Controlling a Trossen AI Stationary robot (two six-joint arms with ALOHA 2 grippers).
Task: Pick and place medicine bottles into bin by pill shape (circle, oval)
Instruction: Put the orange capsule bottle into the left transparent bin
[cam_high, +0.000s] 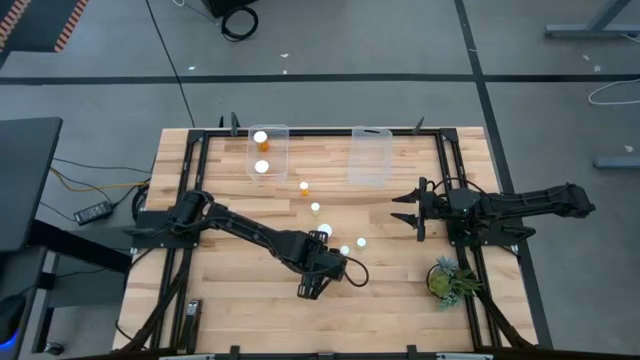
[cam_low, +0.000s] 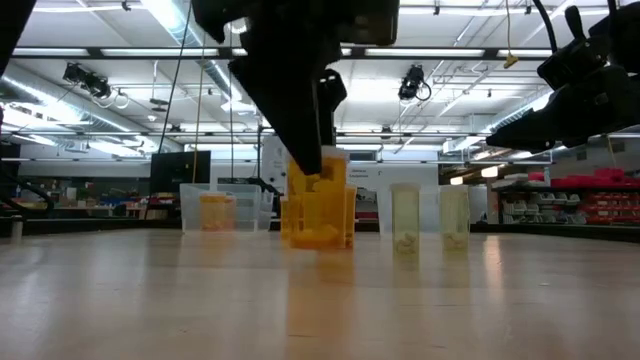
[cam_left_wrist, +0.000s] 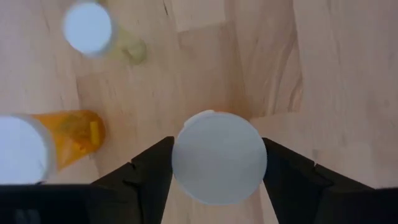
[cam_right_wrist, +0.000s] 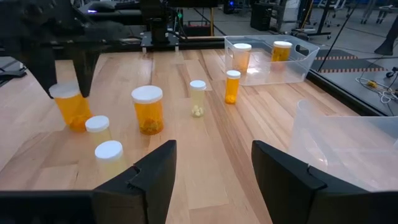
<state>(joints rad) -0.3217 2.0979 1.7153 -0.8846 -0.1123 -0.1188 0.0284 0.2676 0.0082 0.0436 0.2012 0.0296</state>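
Observation:
Several orange medicine bottles with white caps stand upright on the wooden table (cam_high: 250, 300). My left gripper (cam_left_wrist: 219, 171) points steeply down at the middle of the table, shut on one wide-capped bottle (cam_low: 320, 215). Other bottles stand nearby: a wide one (cam_high: 323, 233), two small ones (cam_high: 345, 250) (cam_high: 360, 241), a pale one (cam_high: 315, 207) and an orange one (cam_high: 304, 186). Two bottles stand in the left clear bin (cam_high: 268, 175). My right gripper (cam_right_wrist: 214, 180) waits open at the right edge, holding nothing. My left gripper pinches the bottle's round white cap (cam_left_wrist: 183, 155) between its two fingers (cam_left_wrist: 149, 171), one on each opposite side of the rim. The fingers come from above, pointing steeply down. The bottle stands upright with its bottom (cam_low: 320, 242) on the table.
A second clear bin (cam_high: 370, 158) stands at the far edge, right of the first. A small green plant (cam_high: 447, 278) sits at the near right. A black frame runs around the table's edges.

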